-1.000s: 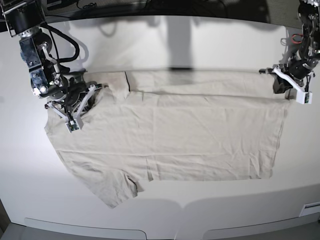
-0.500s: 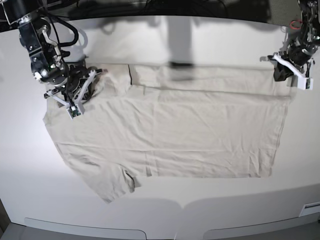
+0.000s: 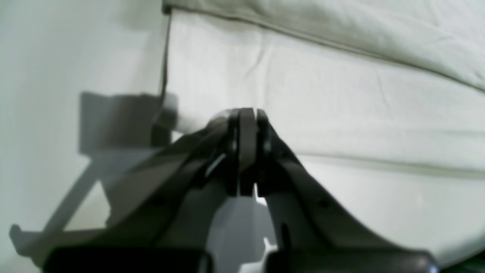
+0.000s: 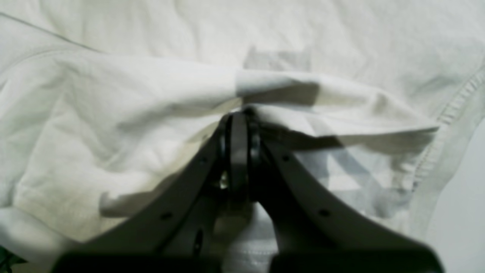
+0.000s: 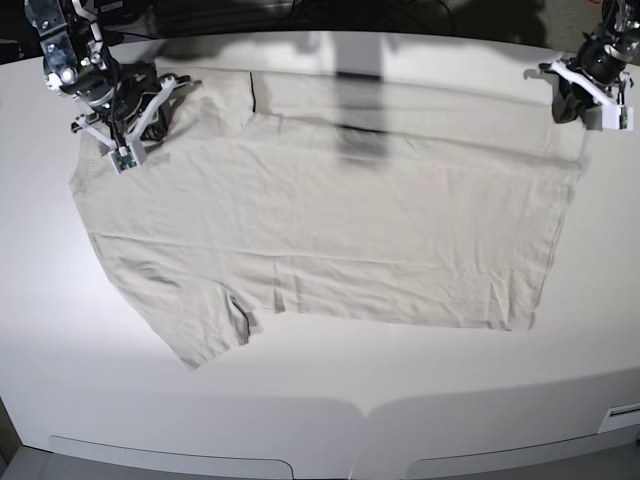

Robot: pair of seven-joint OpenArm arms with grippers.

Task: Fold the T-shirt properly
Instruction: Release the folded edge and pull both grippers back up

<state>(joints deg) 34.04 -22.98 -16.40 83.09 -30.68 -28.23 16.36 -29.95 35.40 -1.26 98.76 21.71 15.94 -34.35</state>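
The pale beige-grey T-shirt (image 5: pixel 330 220) lies spread across the white table, its far edge folded over in a long strip and one sleeve (image 5: pixel 205 335) pointing toward the near left. At the far left, my right gripper (image 5: pixel 180 82) is shut on a bunched fold of T-shirt (image 4: pixel 159 102) near the shoulder; the cloth is pinched at its fingertips. My left gripper (image 5: pixel 562 110) is shut at the shirt's far right corner. In the left wrist view, my left gripper (image 3: pixel 246 113) has its jaws pressed together, with T-shirt (image 3: pixel 341 83) fabric running off from them.
The white table (image 5: pixel 330 420) has a curved near edge with two recessed panels. Dark cables and equipment run along the far edge (image 5: pixel 330 15). The arms' shadows fall across the shirt's far strip.
Both grippers have moved toward the table's far edge, staying shut. The whole T-shirt has slid away with them, and its near hem and sleeve now lie farther from the front edge.
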